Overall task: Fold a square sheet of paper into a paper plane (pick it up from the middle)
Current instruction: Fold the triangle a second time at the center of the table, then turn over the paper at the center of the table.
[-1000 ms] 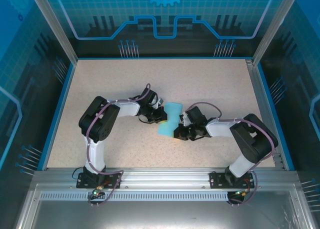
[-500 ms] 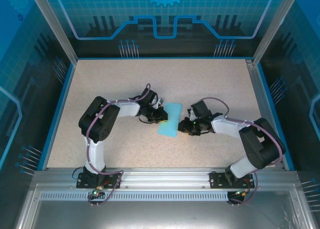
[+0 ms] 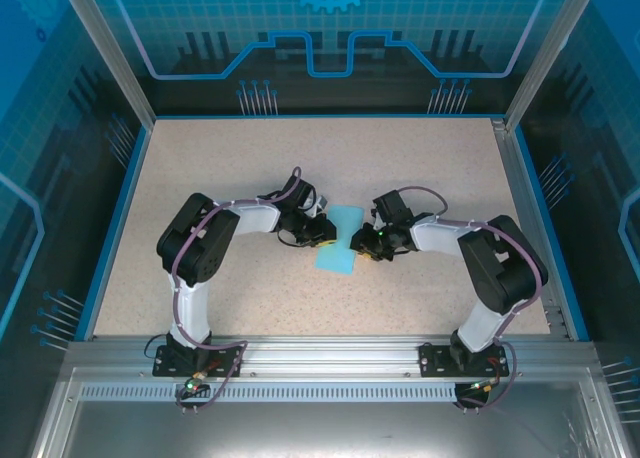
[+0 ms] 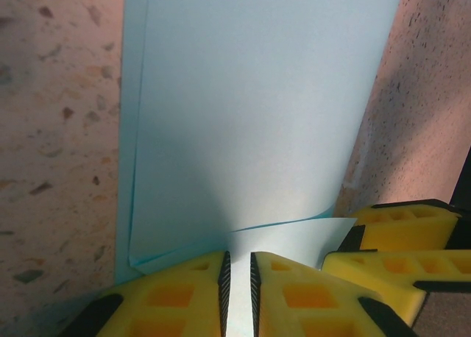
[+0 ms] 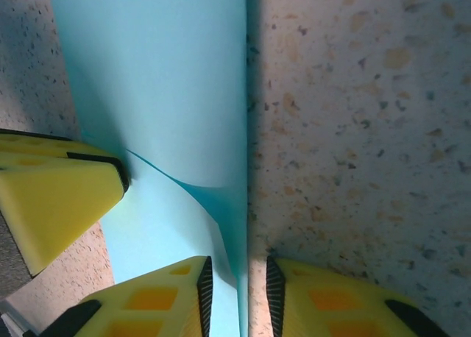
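The square sheet of paper (image 3: 340,256) is light blue and lies folded into a narrow strip at mid-table. My left gripper (image 3: 325,233) meets its left edge. In the left wrist view the jaws (image 4: 240,293) stand a narrow slit apart with the paper (image 4: 257,109) in the gap. My right gripper (image 3: 366,242) is at the paper's right edge. Its jaws (image 5: 237,300) are slightly open, and a raised fold of paper (image 5: 162,79) stands between the pads. The two grippers' fingertips nearly face each other.
The speckled tabletop (image 3: 250,168) is bordered by a blue rim and glass walls. An aluminium rail (image 3: 330,363) carries both arm bases at the near edge. The right gripper's yellow fingers (image 4: 397,241) show close to my left jaws.
Both grippers have gone from shut to slightly open. The right gripper moved from the paper's lower right up to its waist. The left arm stayed put.
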`<state>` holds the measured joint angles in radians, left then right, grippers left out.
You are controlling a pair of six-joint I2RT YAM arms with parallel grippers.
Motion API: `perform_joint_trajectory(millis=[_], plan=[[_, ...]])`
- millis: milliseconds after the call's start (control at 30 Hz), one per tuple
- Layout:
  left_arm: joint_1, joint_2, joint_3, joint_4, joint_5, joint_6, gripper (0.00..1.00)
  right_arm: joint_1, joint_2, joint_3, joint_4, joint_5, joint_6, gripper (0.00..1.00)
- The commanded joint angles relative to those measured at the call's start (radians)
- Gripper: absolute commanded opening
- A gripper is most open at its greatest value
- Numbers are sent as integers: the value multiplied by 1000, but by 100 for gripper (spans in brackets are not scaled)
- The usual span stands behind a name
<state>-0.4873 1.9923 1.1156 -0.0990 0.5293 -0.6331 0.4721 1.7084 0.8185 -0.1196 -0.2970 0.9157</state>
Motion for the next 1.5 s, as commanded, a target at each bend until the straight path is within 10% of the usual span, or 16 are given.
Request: perform_joint_trajectory(millis=[0,1467], plan=[[-2,-19,10,-49,-5,-6,19,-10,48,5,84,-40,35,23],[61,-144,-76,45,-41,-117,22,-2,59,-78,367,-189,-34,27]])
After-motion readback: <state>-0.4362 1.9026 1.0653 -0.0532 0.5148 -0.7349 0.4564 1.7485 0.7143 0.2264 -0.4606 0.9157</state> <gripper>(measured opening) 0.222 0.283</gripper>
